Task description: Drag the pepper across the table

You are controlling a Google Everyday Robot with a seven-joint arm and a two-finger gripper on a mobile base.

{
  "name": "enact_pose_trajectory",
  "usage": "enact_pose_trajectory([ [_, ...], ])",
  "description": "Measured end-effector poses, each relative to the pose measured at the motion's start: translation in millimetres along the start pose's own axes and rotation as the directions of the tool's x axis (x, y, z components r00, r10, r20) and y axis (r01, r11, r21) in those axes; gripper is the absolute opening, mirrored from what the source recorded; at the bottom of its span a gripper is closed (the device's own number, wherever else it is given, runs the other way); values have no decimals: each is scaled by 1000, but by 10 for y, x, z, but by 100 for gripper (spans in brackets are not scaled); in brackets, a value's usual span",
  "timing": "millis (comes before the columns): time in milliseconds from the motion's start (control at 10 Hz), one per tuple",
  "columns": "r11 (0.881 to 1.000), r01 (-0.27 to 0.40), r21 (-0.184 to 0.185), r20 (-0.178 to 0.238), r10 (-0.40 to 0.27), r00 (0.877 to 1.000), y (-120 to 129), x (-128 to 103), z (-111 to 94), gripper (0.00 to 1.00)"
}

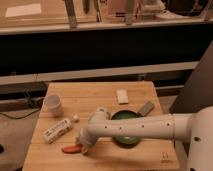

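Note:
The red-orange pepper [70, 148] lies on the light wooden table [100, 97] near its front left edge. My white arm reaches in from the right across the green pan [126, 128]. My gripper [83, 147] is down at the table, right at the pepper's right end and touching or nearly touching it. The pepper's right tip is hidden behind the gripper.
A white tube-shaped bottle with a label [56, 130] lies just behind the pepper. A white cup [53, 105] stands at the left. A small white block [122, 96] and a grey block [146, 107] lie at the back right.

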Motion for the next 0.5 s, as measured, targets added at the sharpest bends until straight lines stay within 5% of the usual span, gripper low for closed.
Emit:
enact_pose_trajectory([
  [200,1000,3,-1,-9,-3,1000,12,8,9,0],
  [500,1000,8,4,-31,-8,999,21,25,-17,0],
])
